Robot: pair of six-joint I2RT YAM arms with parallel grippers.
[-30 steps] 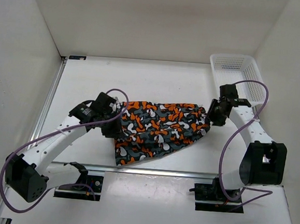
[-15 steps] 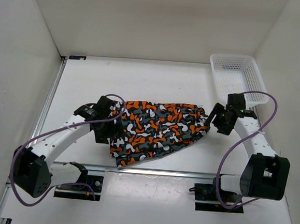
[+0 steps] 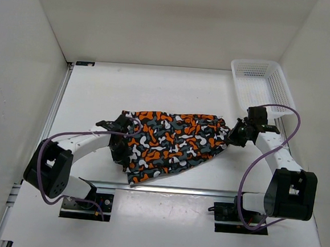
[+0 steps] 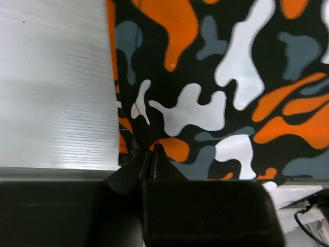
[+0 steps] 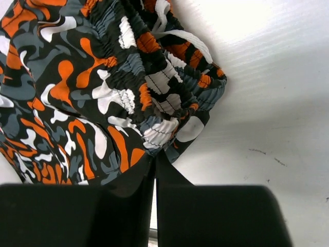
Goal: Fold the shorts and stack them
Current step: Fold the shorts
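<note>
The shorts (image 3: 175,140), printed in orange, black, grey and white blotches, lie spread across the middle of the table. My left gripper (image 3: 121,149) sits at their left edge. In the left wrist view its fingertips (image 4: 150,152) are shut on the fabric (image 4: 216,77), which puckers into them. My right gripper (image 3: 233,137) is at the shorts' right end. In the right wrist view its fingertips (image 5: 156,157) are shut on the edge of the gathered waistband (image 5: 154,98).
A white mesh basket (image 3: 259,85) stands at the back right corner, just beyond the right arm. White walls enclose the table on three sides. A metal rail (image 3: 165,188) runs along the near edge in front of the shorts.
Both grippers have gone from open to shut on the shorts. The left arm has dropped lower and swung in to the left edge. The right gripper has shifted slightly towards the waistband.
</note>
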